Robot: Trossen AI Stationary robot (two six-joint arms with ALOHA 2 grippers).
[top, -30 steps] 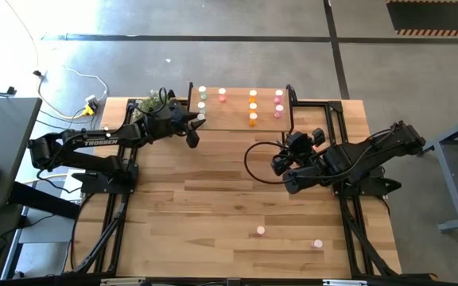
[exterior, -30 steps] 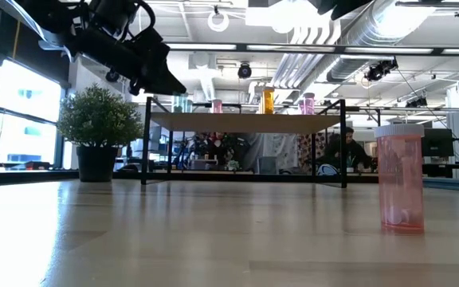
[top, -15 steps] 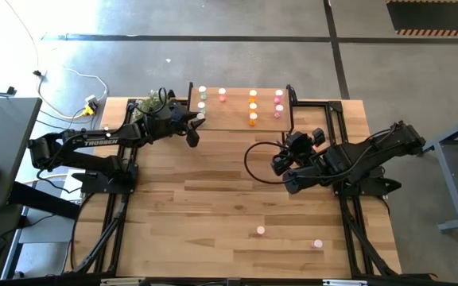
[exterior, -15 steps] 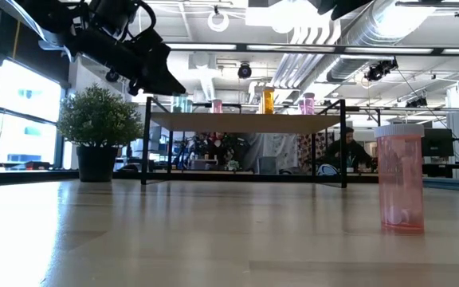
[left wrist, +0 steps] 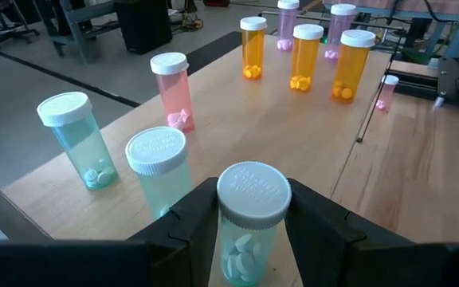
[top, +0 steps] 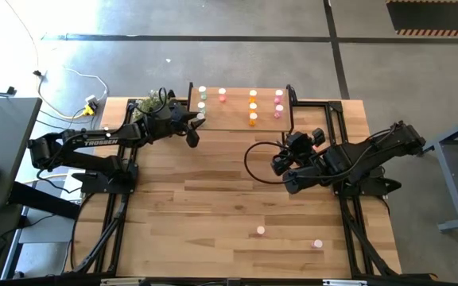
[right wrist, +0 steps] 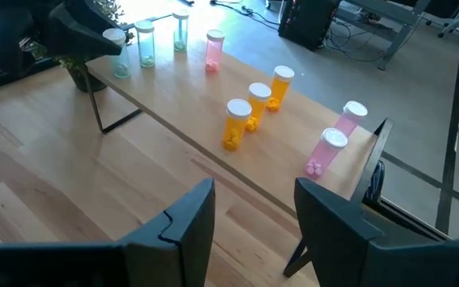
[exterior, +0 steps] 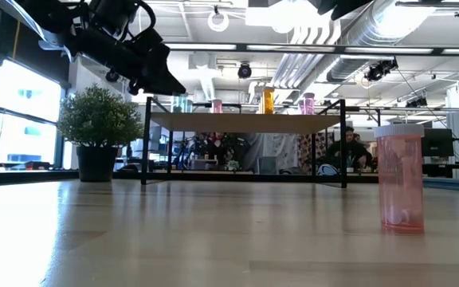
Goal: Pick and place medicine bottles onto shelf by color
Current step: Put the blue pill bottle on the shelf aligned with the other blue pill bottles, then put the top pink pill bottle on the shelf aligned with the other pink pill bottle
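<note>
A pink bottle point(exterior: 400, 180) stood on the table point(exterior: 174, 239), near the camera; behind it were the shelf point(exterior: 245, 122) and a potted plant point(exterior: 98, 131).

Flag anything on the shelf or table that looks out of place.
Nothing spilled or tipped. On the shelf every bottle stands upright, grouped by color. Two pink bottles still stand on the table, far from the shelf. The left claw brackets a green bottle at the shelf's green end.

We cannot see the base of the green bottle point(left wrist: 249, 219), hidden between the left hand point(left wrist: 249, 231) fingers.
</note>
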